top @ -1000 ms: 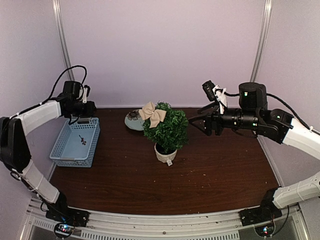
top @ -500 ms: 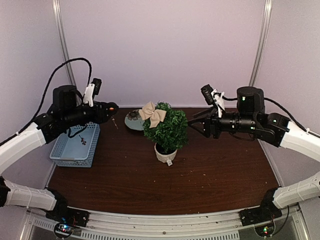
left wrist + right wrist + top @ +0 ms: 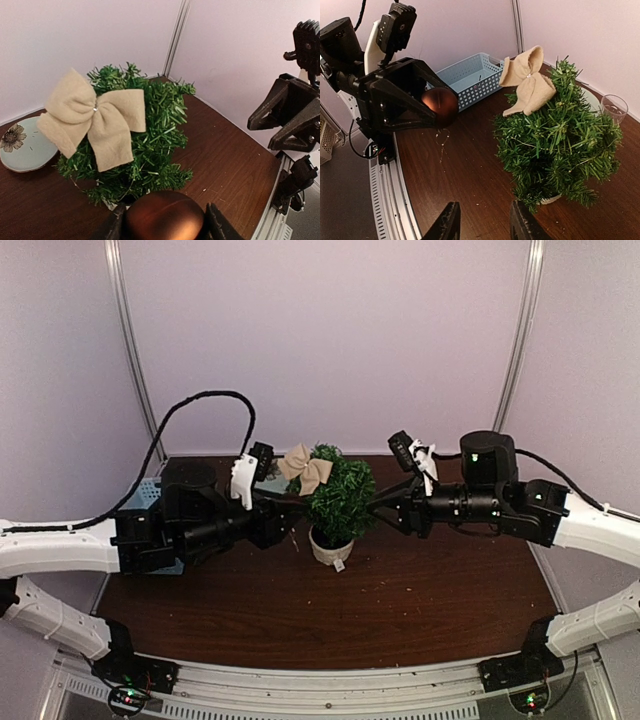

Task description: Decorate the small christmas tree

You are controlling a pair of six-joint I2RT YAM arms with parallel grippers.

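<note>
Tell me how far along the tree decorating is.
Done: a beige fabric bow sits atop the small bushy green christmas tree. In hand: the left gripper grips a shiny copper-brown ball ornament beside the tree, not yet hung. The right gripper is open and empty. Left: hanging the ball; a small dark item also lies in the light blue plastic basket.

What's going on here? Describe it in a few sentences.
The left gripper holds a copper-brown bauble close to the small christmas tree, which already wears a beige bow. The right gripper hangs open at the tree's other side, holding nothing. The bauble is not yet on the tree.
</note>
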